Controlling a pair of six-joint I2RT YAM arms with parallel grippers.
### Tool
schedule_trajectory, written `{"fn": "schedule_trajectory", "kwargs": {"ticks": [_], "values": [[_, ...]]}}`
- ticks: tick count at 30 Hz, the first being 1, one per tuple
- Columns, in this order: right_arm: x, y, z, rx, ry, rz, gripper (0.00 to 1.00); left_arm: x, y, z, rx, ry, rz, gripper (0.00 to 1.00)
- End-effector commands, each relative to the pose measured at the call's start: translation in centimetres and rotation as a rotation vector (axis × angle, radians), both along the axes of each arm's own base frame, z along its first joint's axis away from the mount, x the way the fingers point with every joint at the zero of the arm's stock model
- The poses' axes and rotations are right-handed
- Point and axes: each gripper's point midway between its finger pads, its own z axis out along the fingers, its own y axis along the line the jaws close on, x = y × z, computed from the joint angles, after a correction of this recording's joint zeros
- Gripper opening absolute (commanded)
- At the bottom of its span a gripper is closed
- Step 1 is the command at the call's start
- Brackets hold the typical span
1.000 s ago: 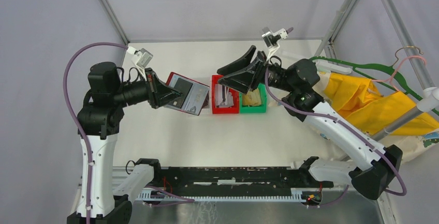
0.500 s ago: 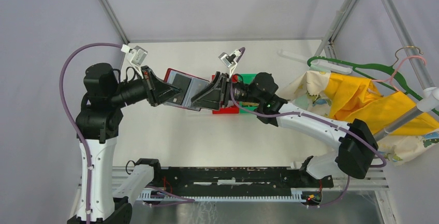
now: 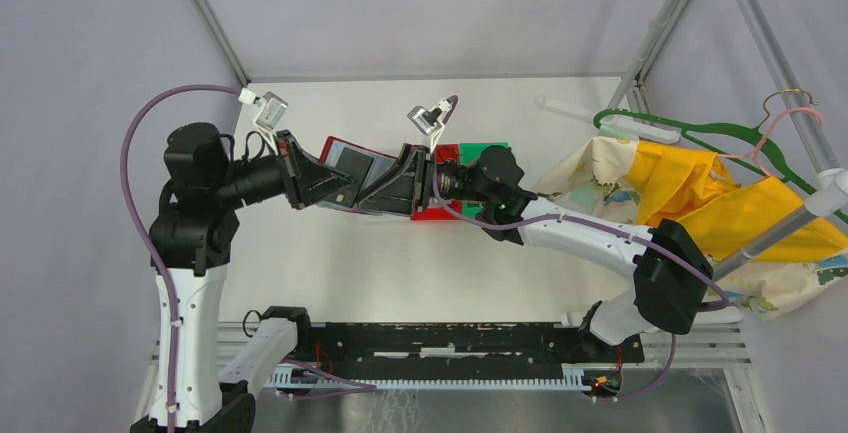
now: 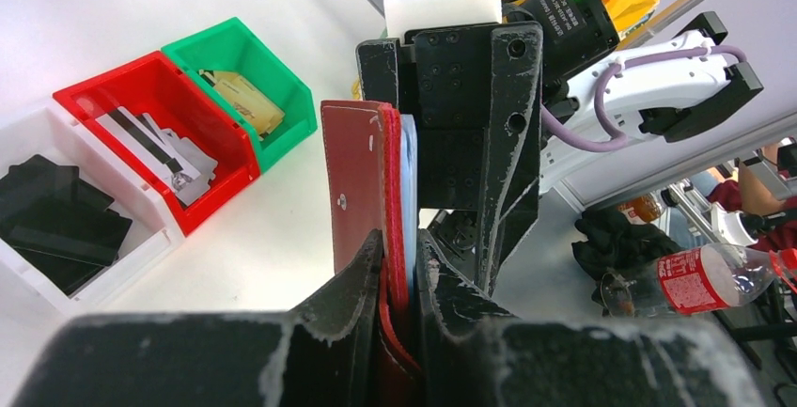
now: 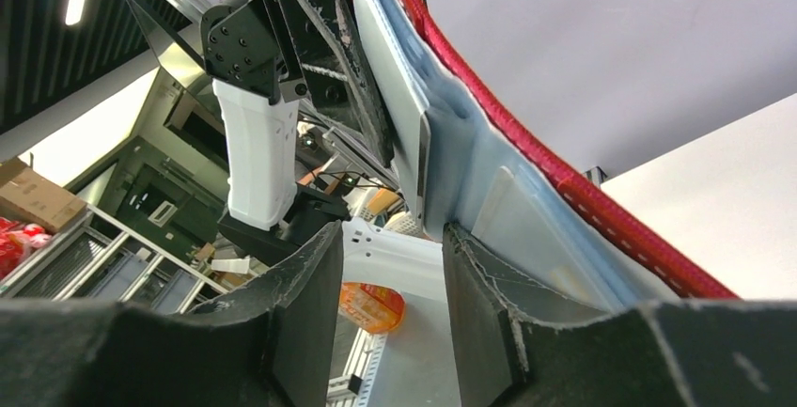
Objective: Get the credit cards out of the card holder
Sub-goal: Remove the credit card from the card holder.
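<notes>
- The white table [image 3: 400,253] carried three bins in a row: one white bin [image 4: 141,257], one red bin [image 4: 221,191] and one green bin [image 4: 282,130]
- Two arms were extended toward each other above the table's middle, with forearms near level
- The left gripper [image 4: 399,242] was clamped on the near end of the card holder [image 4: 352,177]
- The right gripper [image 5: 393,233] sat at its far end, jaws apart around the edge of the pale leaves
- The one card holder hung in the air just left of the red bin, its long axis running from gripper to gripper, red cover on one face and blue-grey leaves on the other
- At least two credit cards [image 4: 169,148] lay in the red bin; the number inside the holder could not be told
</notes>
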Motion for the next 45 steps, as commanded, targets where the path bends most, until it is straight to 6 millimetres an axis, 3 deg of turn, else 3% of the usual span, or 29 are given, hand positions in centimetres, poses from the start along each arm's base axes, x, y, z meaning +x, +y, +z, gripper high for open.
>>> {"fn": "schedule_trajectory", "kwargs": {"ticks": [1,7,11,16,23,30,41,43,45], "values": [[-0.2,-0.3,4.4,0.134,-0.054,0.001,0.47,-2.2,-0.8,1.5,-0.053,-0.024,-0.096,0.1],[0.1,0.1,4.8,0.127,-0.054,-0.003,0.36,-3.9,-1.3,1.7,-0.07,-0.031,-0.185,0.16],[0.9,0.6,4.3,0.08,-0.043,-0.036,0.31,-5.8,-1.5,1.8,-0.087,-0.047,-0.276,0.27],[1.1,0.4,5.4,0.095,-0.071,-0.063,0.24,-6.9,-1.6,1.9,-0.091,-0.068,-0.314,0.36],[-0.4,-0.7,6.1,0.15,-0.099,-0.016,0.1,-6.6,-1.6,2.0,-0.09,-0.066,-0.32,0.36],[-1.9,-2.5,5.5,0.2,-0.121,-0.004,0.0,-6.1,-1.6,2.3,-0.086,-0.064,-0.3,0.31],[-2.8,-3.3,5.3,0.241,-0.144,0.004,0.0,-5.7,-1.7,3.6,-0.117,-0.052,-0.285,0.22],[-3.1,-3.2,5.5,0.244,-0.154,0.019,0.05,-5.6,-1.7,3.6,-0.119,-0.049,-0.281,0.17],[-3.4,-3.3,5.7,0.254,-0.158,0.032,0.19,-5.4,-1.7,3.6,-0.119,-0.046,-0.274,0.12]]}}
